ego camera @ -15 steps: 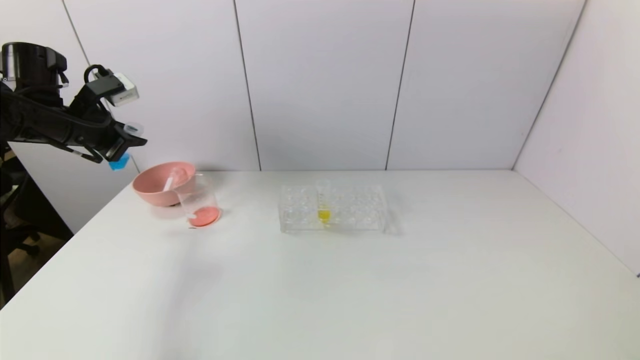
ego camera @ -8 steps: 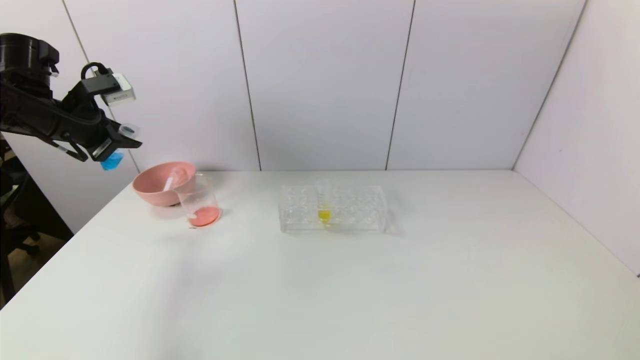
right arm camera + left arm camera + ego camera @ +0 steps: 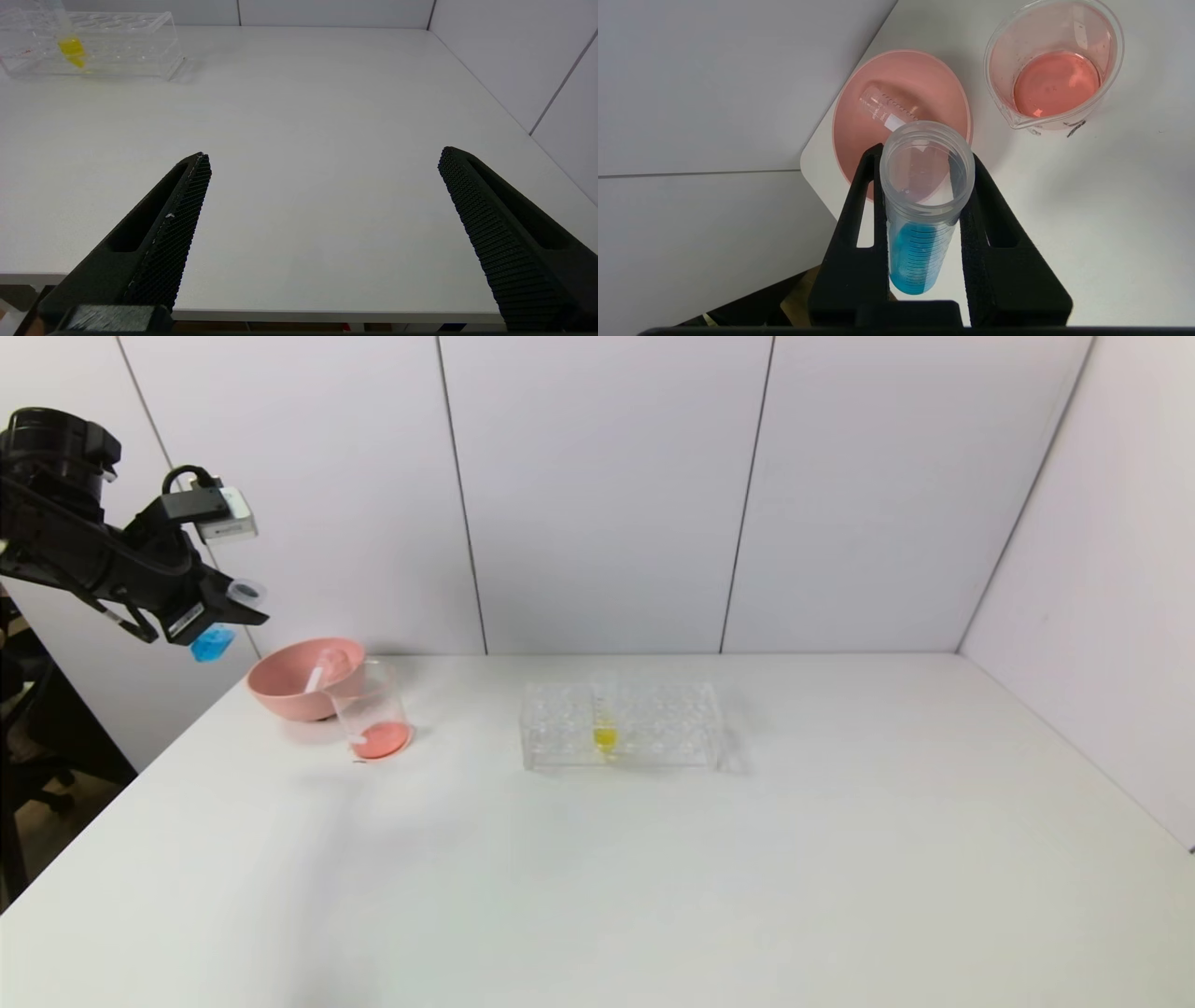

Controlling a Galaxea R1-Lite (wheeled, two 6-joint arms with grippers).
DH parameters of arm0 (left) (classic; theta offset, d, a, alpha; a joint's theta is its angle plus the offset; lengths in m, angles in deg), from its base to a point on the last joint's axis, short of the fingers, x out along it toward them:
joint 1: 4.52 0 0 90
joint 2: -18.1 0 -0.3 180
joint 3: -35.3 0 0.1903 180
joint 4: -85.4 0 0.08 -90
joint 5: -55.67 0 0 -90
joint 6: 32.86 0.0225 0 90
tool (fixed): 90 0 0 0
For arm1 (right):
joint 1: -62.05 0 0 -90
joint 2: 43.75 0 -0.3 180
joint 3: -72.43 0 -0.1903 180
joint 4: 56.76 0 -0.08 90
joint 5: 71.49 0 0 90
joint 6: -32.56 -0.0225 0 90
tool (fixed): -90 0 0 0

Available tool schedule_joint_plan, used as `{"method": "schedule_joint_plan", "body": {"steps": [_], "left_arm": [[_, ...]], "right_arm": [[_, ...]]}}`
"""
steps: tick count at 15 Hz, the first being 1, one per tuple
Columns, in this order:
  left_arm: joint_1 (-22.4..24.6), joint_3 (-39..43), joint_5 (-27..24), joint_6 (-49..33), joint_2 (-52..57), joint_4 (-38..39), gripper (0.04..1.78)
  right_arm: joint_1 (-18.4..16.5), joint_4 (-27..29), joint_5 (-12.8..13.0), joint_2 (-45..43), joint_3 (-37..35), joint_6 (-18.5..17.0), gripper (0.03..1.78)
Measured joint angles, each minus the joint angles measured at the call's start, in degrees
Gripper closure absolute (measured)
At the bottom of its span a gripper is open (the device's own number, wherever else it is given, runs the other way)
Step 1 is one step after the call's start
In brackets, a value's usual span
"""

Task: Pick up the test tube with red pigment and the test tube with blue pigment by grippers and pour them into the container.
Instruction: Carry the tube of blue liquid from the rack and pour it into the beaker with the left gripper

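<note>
Gripping the blue tube at upper left of the frame, the left gripper hangs above the pink bowl and beaker; right gripper spread wide.

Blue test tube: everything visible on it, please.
The test tube with blue pigment is a clear, graduated plastic tube with an open, uncapped, ribbed mouth. Bright blue liquid fills its lower part; the upper part is empty. The left gripper clamps it on both sides. In the head view it hangs high, past the table's left edge, left of and above the pink bowl. It touches nothing but the gripper.
</note>
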Motion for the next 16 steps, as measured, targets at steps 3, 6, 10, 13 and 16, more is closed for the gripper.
{"method": "schedule_joint_plan", "body": {"steps": [3, 6, 10, 13, 16], "left_arm": [[-0.63, -0.20, 0.22, -0.10, -0.62, 0.06, 1.37], [-0.76, -0.30, 0.79, -0.11, -1.15, 0.01, 1.37], [-1.38, -0.48, 2.49, -0.13, -1.95, -0.24, 1.37], [-2.05, -0.46, 2.65, -0.02, -2.21, -0.51, 1.37], [-3.43, -0.46, 3.34, 0.41, -2.51, -0.18, 1.37]], "right_arm": [[-0.02, 0.00, 0.00, 0.00, 0.00, 0.00, 0.04], [-0.02, 0.00, 0.00, 0.00, 0.00, 0.00, 0.04], [-0.02, 0.00, 0.00, 0.00, 0.00, 0.00, 0.04], [-0.05, 0.00, 0.00, 0.00, 0.00, 0.00, 0.04], [-0.02, 0.02, 0.00, 0.00, 0.00, 0.00, 0.04]]}}
